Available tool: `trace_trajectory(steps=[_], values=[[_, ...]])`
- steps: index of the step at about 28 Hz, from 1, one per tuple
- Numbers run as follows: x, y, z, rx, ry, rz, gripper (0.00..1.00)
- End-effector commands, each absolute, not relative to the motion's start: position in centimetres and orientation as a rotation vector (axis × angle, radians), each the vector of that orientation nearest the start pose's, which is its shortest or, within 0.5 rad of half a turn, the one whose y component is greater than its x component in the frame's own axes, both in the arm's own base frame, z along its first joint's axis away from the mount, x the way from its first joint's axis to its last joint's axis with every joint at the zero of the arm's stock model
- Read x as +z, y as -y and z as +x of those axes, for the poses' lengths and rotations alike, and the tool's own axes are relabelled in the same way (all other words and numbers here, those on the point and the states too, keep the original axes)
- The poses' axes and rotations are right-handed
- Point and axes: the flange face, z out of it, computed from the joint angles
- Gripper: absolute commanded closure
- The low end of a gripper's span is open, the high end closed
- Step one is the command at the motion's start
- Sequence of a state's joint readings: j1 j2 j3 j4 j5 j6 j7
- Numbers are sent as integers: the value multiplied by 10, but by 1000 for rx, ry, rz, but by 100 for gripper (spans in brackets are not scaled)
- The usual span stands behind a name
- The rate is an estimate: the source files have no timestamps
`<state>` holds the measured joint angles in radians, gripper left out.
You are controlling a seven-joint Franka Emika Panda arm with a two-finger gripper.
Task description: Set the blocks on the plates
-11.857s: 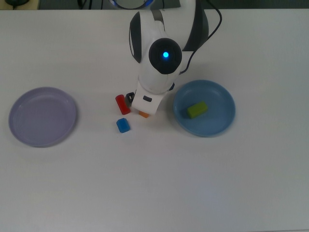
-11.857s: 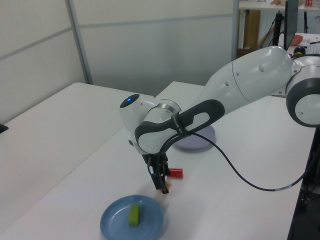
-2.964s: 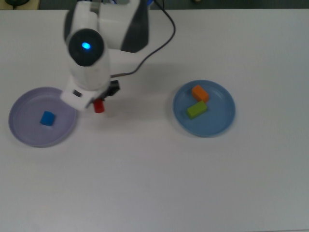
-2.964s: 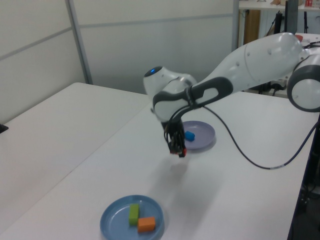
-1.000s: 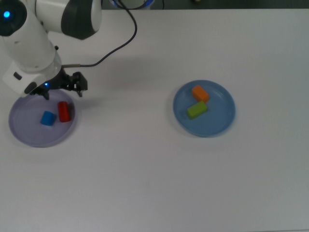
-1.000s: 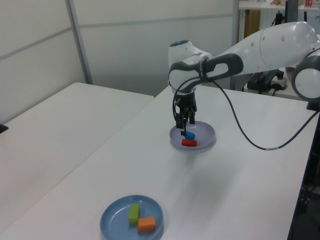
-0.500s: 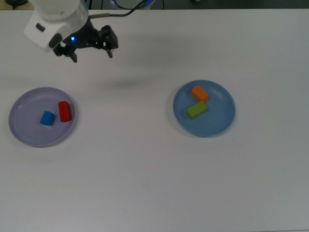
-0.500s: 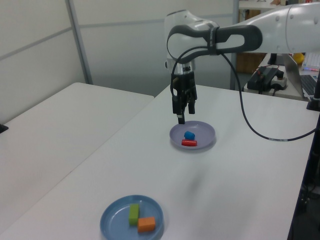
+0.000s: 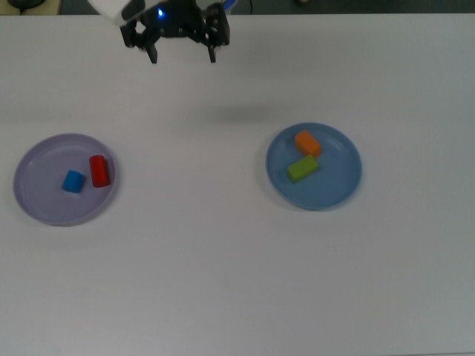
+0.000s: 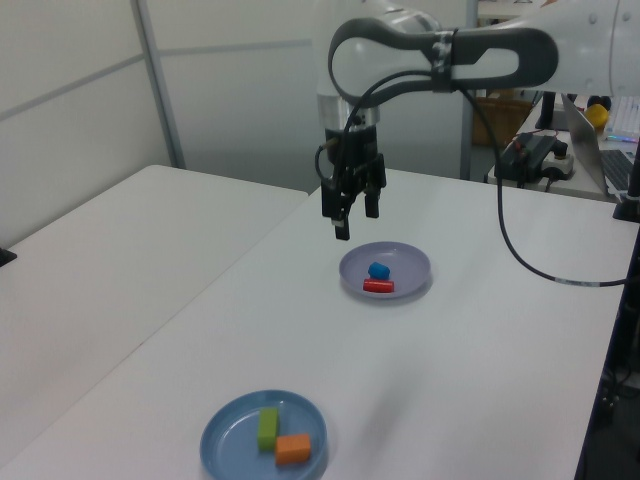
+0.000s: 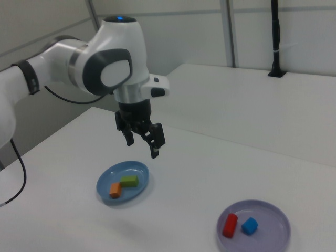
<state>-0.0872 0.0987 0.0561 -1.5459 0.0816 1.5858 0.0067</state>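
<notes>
**All four blocks on their plates**

We see the pincer (image 9: 182, 53) spread wide and holding nothing, raised above the white bench (image 9: 223, 282). The red cylinder (image 9: 99, 170) and blue cylinder (image 9: 73, 181) lie side by side on the lavender plate (image 9: 44, 208). The orange block (image 9: 308, 142) and green block (image 9: 303, 168) sit close together on the blue plate (image 9: 338, 193).

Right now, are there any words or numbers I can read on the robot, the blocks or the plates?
None: no words, numbers or signs can be read anywhere.
The blue plate, the purple plate and the four blocks are plain colours.
The hand bears only a small blue light, no lettering.
</notes>
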Motion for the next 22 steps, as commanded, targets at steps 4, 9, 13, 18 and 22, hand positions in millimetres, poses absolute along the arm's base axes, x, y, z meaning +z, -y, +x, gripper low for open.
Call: trace_trajectory(steps=[4,9,13,18,22], values=[[660,10,520,66,66,-3057,0],[672,13,503,103,24,-3049,0],[668,5,507,100,-56,-3059,0],[664,-7,521,-7,-48,-3078,0],[664,-5,534,-120,-55,-3097,0]])
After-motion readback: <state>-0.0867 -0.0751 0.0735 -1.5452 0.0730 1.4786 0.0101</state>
